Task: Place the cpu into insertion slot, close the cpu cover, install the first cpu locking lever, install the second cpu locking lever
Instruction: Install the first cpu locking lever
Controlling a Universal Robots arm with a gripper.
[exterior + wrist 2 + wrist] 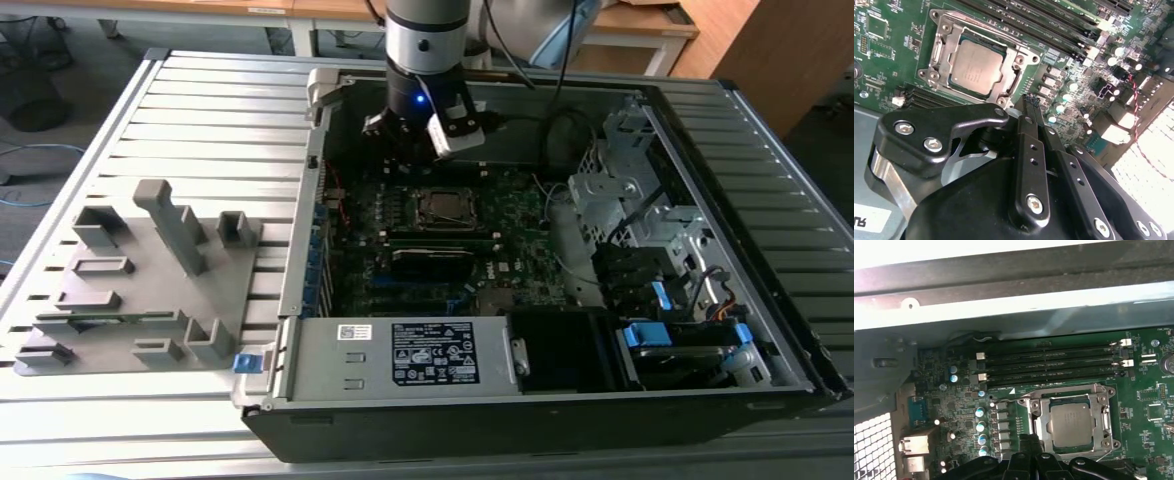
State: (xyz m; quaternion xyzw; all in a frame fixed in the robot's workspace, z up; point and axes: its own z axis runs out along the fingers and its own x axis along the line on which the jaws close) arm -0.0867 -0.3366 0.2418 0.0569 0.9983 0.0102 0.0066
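Note:
The cpu (pixel 976 67) lies flat in the insertion slot (pixel 1010 86) on the green motherboard, its silver-grey top facing up. The cpu cover (pixel 1023 59) lies down over its edges, framing it. In the first wrist view the cpu (pixel 1070 422) sits inside the cover (pixel 1101 412) as well. In the exterior view the socket (pixel 445 207) is mid-board, and my gripper (pixel 404 150) hangs just behind it, toward the case's rear wall. My gripper (pixel 1029 101) is shut with nothing between its black fingers, tips just beside the socket's corner. The gripper (pixel 1029 440) tips sit near the cover's edge.
Long black memory slots (pixel 1049 362) run beside the socket. A labelled power supply box (pixel 400 355) fills the case front. Drive cages and cables (pixel 641 200) stand on the exterior view's right. A grey fixture with blocks (pixel 134 280) sits outside the case on the exterior view's left.

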